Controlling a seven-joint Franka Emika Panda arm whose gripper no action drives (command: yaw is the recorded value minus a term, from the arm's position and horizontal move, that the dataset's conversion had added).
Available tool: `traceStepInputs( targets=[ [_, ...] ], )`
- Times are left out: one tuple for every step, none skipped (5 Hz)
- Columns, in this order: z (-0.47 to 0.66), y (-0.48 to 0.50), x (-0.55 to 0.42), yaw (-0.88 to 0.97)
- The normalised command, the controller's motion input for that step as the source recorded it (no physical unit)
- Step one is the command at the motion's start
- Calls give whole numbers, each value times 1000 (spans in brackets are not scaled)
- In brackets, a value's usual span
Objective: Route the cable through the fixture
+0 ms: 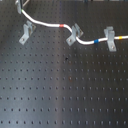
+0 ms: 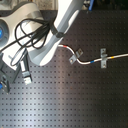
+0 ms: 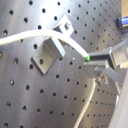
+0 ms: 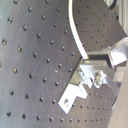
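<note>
My tool (image 3: 92,67) looks clamped on the cable (image 1: 50,23) at upper left of the first exterior view, beside the fixture (image 1: 27,33); next, seat cable in its fork.

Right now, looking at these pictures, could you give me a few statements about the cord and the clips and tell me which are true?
1. Three grey clips show in the first exterior view. True: left clip, middle clip, right clip.
2. The cable is black. False: it is white.
3. The red-orange band lies between the left and middle clips. True.
4. The blue band lies left of the left clip. False: it lies between the middle and right clips.
5. The perforated board is white. False: it is dark.
</note>
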Motion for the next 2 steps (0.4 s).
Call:
traceStepInputs(
  targets=[
    [45,64,-40,726],
    [131,77,37,686]
  ],
)
